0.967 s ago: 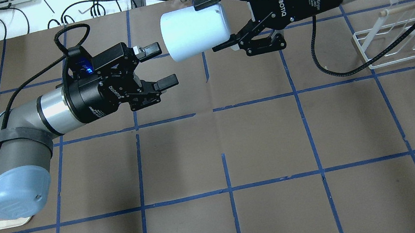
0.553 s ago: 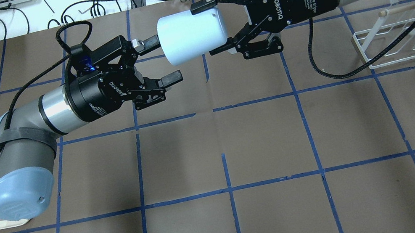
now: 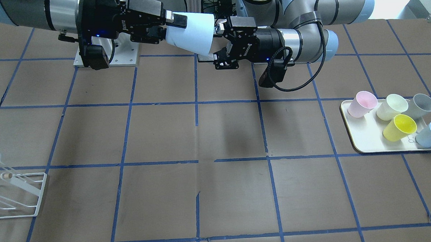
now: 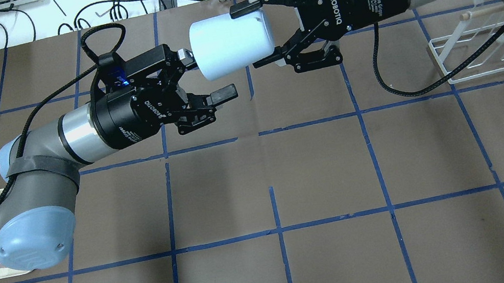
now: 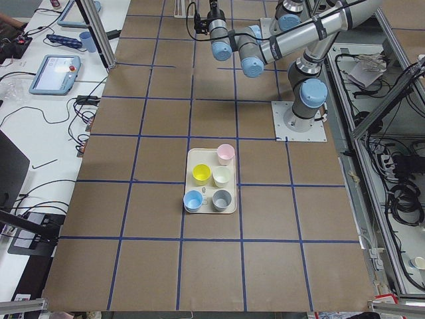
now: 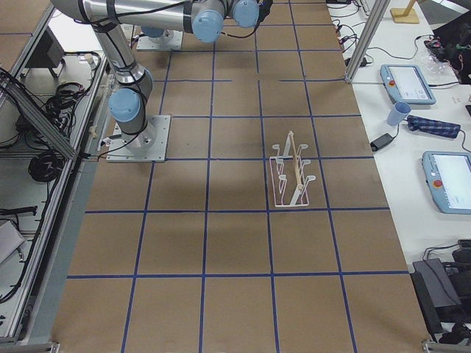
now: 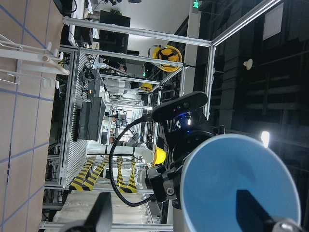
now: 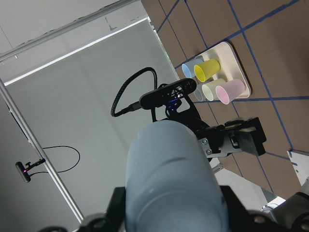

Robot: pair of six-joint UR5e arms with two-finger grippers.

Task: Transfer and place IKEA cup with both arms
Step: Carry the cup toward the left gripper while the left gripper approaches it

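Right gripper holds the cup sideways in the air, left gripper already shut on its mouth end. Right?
Not quite. The left gripper is open, not shut: the overhead view shows its fingers spread apart at the mouth end of the cup. The rest stands: the right gripper holds the cup sideways in the air.

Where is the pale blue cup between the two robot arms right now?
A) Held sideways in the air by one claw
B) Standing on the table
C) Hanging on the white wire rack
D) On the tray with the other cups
A: the right claw is shut on the pale blue cup, holding it on its side above the table, while the left claw is open at the cup's mouth.
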